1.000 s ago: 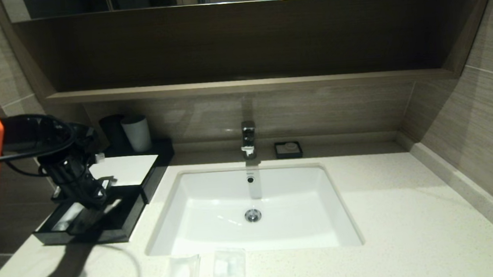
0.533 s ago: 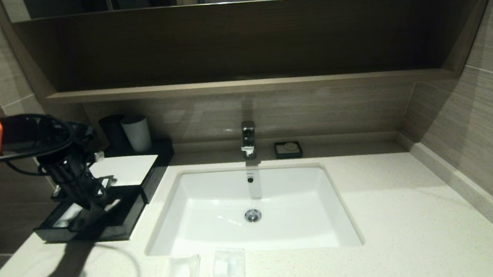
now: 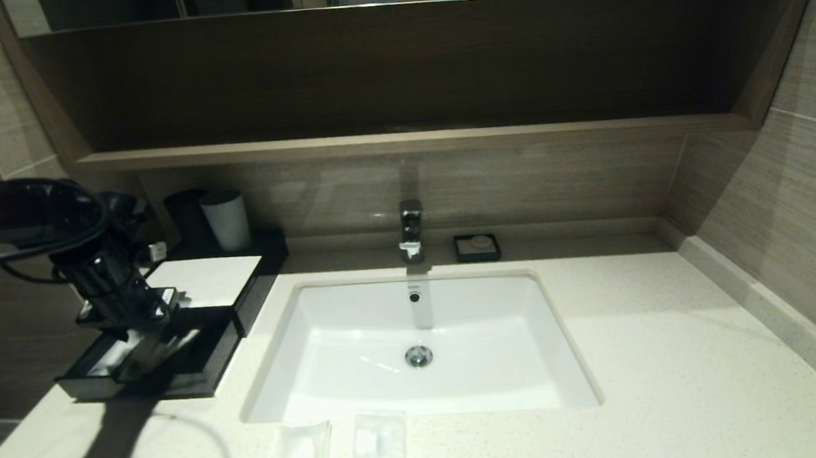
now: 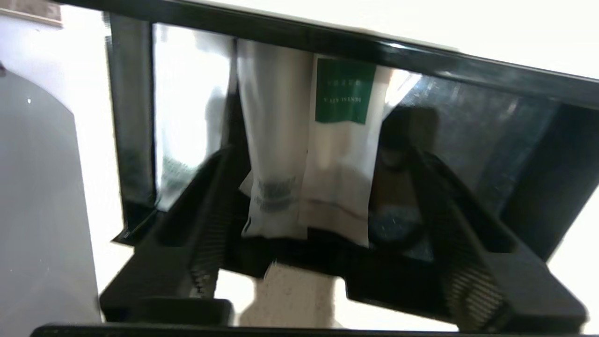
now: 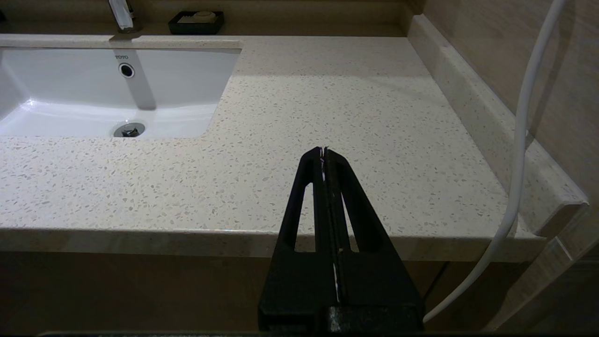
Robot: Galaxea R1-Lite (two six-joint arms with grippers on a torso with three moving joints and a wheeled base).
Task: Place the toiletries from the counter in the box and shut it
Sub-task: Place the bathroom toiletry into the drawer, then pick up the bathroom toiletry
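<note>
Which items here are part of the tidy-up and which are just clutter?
Job:
- box, drawer pulled out
- green-label packet, in the drawer
- two flat packets, on the counter in front of the sink
- left gripper, open over the drawer

Just there:
- grey cup
- faucet
- small black dish
- sink

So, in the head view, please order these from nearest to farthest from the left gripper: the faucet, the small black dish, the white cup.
Measured from the left gripper, over the open drawer at the counter's left end:
1. White cup, behind the box, on the left.
2. Faucet, at the middle, behind the sink.
3. Small black dish, just right of the faucet.
</note>
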